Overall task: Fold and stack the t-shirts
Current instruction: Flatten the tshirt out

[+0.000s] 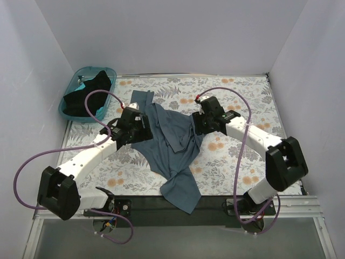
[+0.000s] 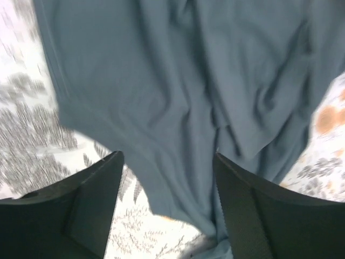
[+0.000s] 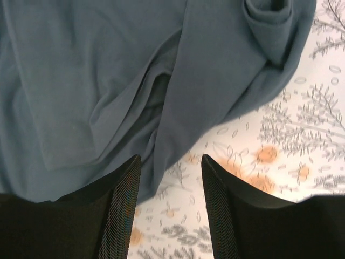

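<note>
Only the top view takes in the whole scene: the slate blue-grey short-sleeved cotton t-shirt (image 1: 172, 145) lies crumpled down the middle of the white floral-patterned counter (image 1: 242, 102). One end reaches toward the far side and the other drapes over the near edge onto a dark strip between the 2 arm bases. That view alone also shows the black t-shirt (image 1: 89, 94), bunched inside the teal plastic basket (image 1: 69, 86) at the far left corner, well apart from the blue-grey one. The 2 arms flank the blue-grey t-shirt, one on each side, both pointing inward over it. The wrist views add what the top view cannot resolve. The left fingers (image 2: 81, 210) stand wide apart above the cloth, with a wrinkled fold and a hemmed edge running between them and nothing clamped. The right fingers (image 3: 108, 216) are likewise spread, hovering over the t-shirt's edge where it meets bare floral counter. From there the fabric shows long soft creases and a small rolled-over fold at the upper right. The cloth is plain and matte, and no neck label is visible in any view.
</note>
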Available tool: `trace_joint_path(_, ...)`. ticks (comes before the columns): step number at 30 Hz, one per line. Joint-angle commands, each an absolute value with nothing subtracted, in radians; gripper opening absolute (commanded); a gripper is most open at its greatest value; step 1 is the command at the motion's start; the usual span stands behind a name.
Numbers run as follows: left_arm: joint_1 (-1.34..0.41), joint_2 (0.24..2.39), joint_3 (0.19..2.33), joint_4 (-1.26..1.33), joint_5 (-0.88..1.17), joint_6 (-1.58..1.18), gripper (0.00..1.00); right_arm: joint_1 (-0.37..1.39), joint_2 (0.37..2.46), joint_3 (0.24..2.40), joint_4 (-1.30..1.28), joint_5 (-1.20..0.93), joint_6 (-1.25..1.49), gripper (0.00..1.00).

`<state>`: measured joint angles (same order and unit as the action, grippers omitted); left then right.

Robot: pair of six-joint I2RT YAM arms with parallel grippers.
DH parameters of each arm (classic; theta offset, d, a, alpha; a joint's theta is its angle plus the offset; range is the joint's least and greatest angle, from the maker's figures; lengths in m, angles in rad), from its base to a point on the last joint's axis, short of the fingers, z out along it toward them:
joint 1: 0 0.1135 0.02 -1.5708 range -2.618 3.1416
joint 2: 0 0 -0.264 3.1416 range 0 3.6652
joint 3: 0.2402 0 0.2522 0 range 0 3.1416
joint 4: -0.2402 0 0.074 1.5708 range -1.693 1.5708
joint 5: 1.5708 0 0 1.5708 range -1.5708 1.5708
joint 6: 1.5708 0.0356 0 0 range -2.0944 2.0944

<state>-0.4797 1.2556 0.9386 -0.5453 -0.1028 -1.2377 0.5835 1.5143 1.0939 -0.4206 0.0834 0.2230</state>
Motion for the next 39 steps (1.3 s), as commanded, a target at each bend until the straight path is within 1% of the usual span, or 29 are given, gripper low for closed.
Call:
trace_joint_path(1,-0.503,1.273,0.876,-0.534,-0.098,-1.307,0.6,0.578,1.613,1.173,-0.331,0.127,0.181,0.46)
trace_joint_path(4,-0.508,1.311,0.854,-0.506,-0.132,-1.308,0.52,0.578,1.698,1.241,-0.33,0.135,0.166,0.44)
trace_joint_path(5,-0.508,1.342,0.854,-0.496,-0.135,-1.307,0.47,0.578,1.716,1.255,-0.33,0.141,0.163,0.43)
trace_joint_path(7,-0.508,1.374,0.853,-0.457,-0.13,-1.307,0.44,0.578,1.759,1.284,-0.33,0.158,0.156,0.42)
trace_joint_path(12,-0.508,1.483,0.847,-0.41,-0.124,-1.321,0.42,0.578,1.825,1.299,-0.33,0.156,0.146,0.4)
trace_joint_path(17,-0.508,1.537,0.819,-0.383,-0.13,-1.328,0.41,0.578,1.855,1.273,-0.33,0.164,0.144,0.39)
trace_joint_path(19,-0.506,1.555,0.813,-0.38,-0.143,-1.33,0.36,0.577,1.861,1.266,-0.33,0.167,0.144,0.38)
trace_joint_path(20,-0.508,1.56,0.807,-0.38,-0.149,-1.331,0.35,0.578,1.862,1.259,-0.33,0.176,0.143,0.36)
trace_joint_path(23,-0.506,1.577,0.796,-0.383,-0.17,-1.338,0.32,0.578,1.855,1.247,-0.33,0.216,0.14,0.25)
trace_joint_path(24,-0.508,1.58,0.795,-0.39,-0.193,-1.339,0.3,0.577,1.836,1.233,-0.33,0.23,0.141,0.19)
trace_joint_path(25,-0.505,1.583,0.793,-0.394,-0.205,-1.342,0.27,0.575,1.823,1.226,-0.331,0.241,0.143,0.16)
trace_joint_path(26,-0.499,1.591,0.792,-0.396,-0.216,-1.342,0.26,0.568,1.806,1.215,-0.333,0.253,0.144,0.12)
trace_joint_path(27,-0.491,1.597,0.795,-0.399,-0.221,-1.335,0.26,0.56,1.771,1.189,-0.333,0.258,0.149,0.04)
trace_joint_path(28,-0.468,1.612,0.798,-0.4,-0.222,-1.33,0.26,0.545,1.749,1.171,-0.336,0.27,0.162,0.01)
trace_joint_path(32,-0.394,1.67,0.851,-0.408,-0.215,-1.283,0.25,0.48,1.631,1.06,-0.353,0.299,0.216,0.01)
trace_joint_path(33,-0.378,1.686,0.888,-0.413,-0.215,-1.272,0.25,0.465,1.573,1.028,-0.356,0.298,0.231,0.01)
trace_joint_path(34,-0.352,1.7,0.906,-0.417,-0.212,-1.253,0.25,0.448,1.542,0.97,-0.359,0.293,0.248,0.01)
trace_joint_path(39,-0.304,1.811,1.061,-0.431,-0.242,-1.195,0.26,0.341,1.309,0.776,-0.348,0.186,0.376,0.01)
